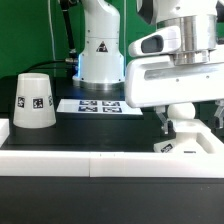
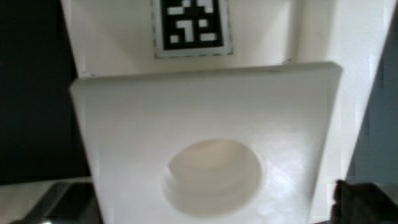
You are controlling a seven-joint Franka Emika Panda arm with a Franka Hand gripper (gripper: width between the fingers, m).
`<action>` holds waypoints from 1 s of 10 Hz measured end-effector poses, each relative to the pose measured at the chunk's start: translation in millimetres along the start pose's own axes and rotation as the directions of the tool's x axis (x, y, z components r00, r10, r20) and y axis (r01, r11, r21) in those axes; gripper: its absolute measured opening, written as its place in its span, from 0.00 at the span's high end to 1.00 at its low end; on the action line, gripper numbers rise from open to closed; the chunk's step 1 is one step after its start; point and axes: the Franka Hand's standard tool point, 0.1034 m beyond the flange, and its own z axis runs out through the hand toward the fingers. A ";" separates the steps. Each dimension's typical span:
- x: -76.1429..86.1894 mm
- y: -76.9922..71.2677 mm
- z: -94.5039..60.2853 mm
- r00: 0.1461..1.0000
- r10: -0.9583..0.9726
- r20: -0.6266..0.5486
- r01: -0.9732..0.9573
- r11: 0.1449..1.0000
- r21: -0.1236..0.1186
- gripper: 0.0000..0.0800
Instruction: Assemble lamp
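The white lamp base block fills the wrist view, with a round socket hole in its top and a square tag beyond it. In the exterior view the base sits at the right, against the white front wall. My gripper hangs right over it, with dark fingers on either side of the block, closed on its sides. The tapered white shade stands mouth down at the exterior view's left. The bulb shows there too, just under my gripper.
The marker board lies flat behind the middle. A white wall runs along the front of the black table. The robot's white pedestal stands at the back.
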 end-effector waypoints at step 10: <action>-99.3 3.6 -91.0 0.990 0.134 0.045 -0.132 0.990 -0.039 0.13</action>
